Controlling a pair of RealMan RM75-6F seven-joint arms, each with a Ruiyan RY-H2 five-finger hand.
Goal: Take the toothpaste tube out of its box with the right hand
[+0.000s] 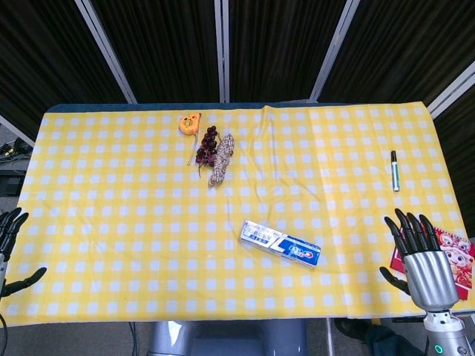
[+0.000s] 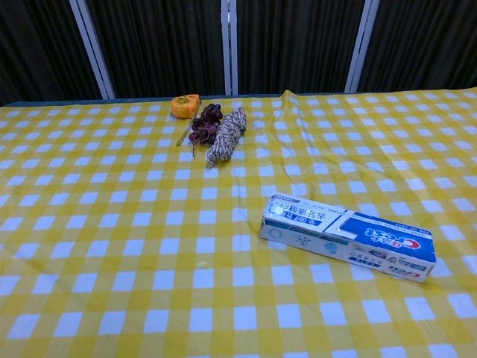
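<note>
A yellow checked tablecloth (image 1: 111, 222) before dark curtains (image 1: 163, 44) carries the toothpaste box (image 1: 280, 244); the right hand (image 1: 421, 261) hovers spread, holding nothing.

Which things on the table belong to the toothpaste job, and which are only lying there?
For the job:
toothpaste box
right hand

Only lying there:
tape measure
grapes
rope bundle
pen
red packet
left hand

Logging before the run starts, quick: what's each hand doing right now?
Left hand: open, holding nothing, at the table's left edge.
Right hand: open, fingers spread, holding nothing, apart from the box.
</note>
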